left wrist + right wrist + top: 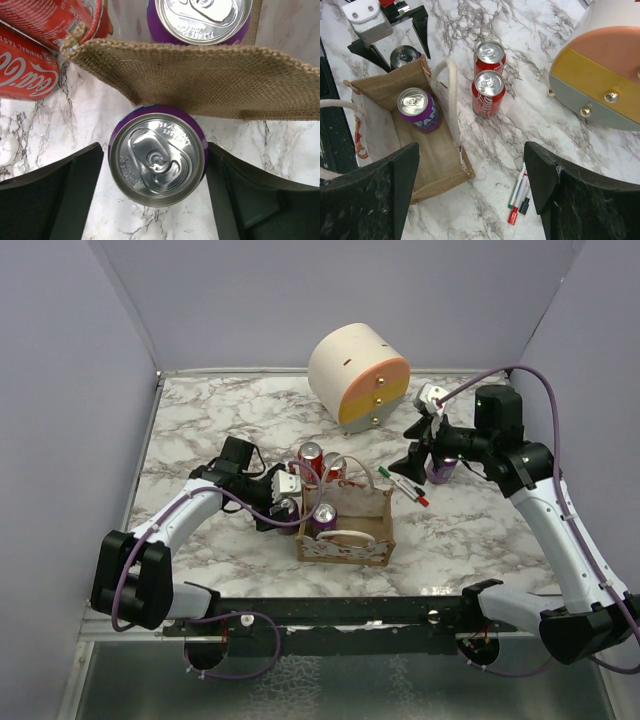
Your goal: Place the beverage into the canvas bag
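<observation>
Purple can (157, 159) stands on the counter (40, 130) just beside the canvas bag (210, 85), outside its left wall; left gripper (156, 155) jaws flank it closely, grip unclear; right gripper (471, 150) gapes wide over open marble

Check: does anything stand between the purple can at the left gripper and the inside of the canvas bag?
Only the side wall of the canvas bag: the purple can stands outside, close beside it. A second purple can stands inside, with bare floor beside it.
</observation>
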